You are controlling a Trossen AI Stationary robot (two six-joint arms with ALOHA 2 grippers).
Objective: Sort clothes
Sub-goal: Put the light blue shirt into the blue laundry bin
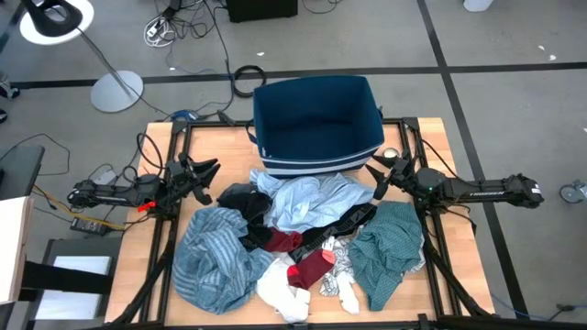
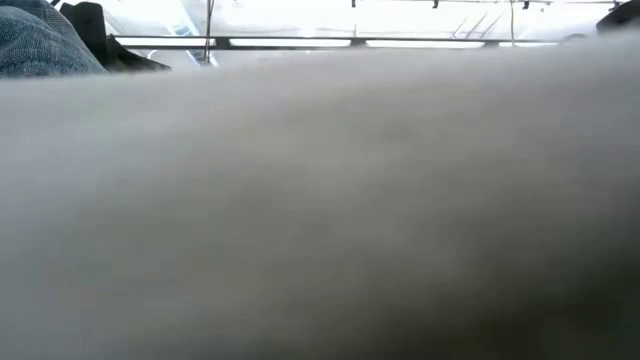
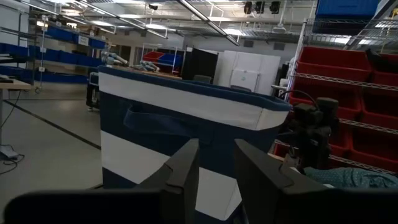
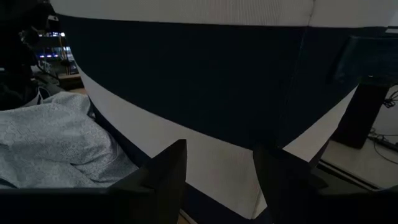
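Note:
The clothes lie heaped on the wooden table [image 1: 431, 137], in its middle and near part: a blue striped piece [image 1: 215, 257], a light blue one [image 1: 307, 200], a teal green one [image 1: 390, 247], black [image 1: 240, 200], dark red [image 1: 312, 266] and white [image 1: 284, 291] pieces. My left gripper [image 1: 209, 174] hovers open at the heap's left, clear of it. My right gripper [image 1: 376, 176] hovers open at the heap's right. In the wrist views the left gripper [image 3: 217, 168] and the right gripper [image 4: 221, 171] have nothing between their fingers.
A dark blue fabric bin with white stripes [image 1: 316, 124] stands open at the table's far middle, between the two grippers and close in front of both wrist cameras. Pale cloth [image 2: 320, 220] fills most of the low view. Cables and a lamp base [image 1: 116, 90] lie on the floor beyond.

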